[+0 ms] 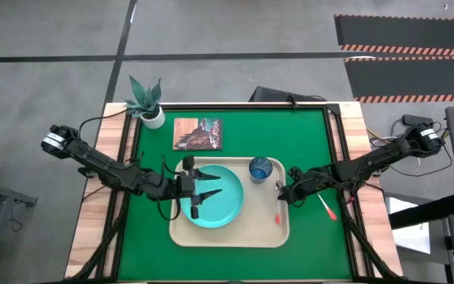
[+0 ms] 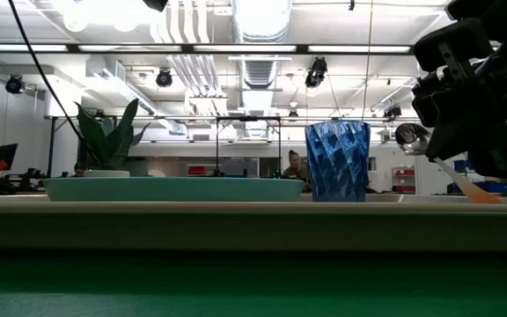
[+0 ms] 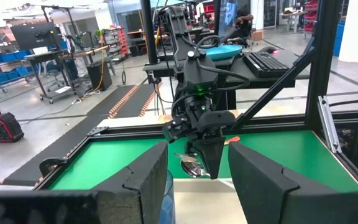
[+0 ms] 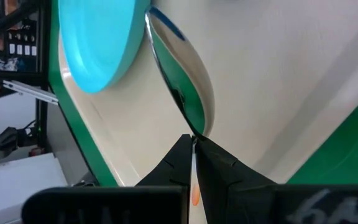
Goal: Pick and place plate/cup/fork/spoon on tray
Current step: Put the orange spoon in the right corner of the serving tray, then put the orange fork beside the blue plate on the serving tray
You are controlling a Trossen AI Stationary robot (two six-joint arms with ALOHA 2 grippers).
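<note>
Readable text: picture card lettering says "ACADIA"

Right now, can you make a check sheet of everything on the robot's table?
Surface: green table mat, wooden edges.
Job's things: turquoise plate and dark blue cup sit on the beige tray. Spoon held over the tray's right side. Fork on the mat, right of the tray.
Clutter: potted plant and brown picture card behind the tray.
End effectors: left end effector open above the plate; right end effector shut on the spoon.
Cables: black ones along both arms.
Surroundings: workshop benches, person far behind.
</note>
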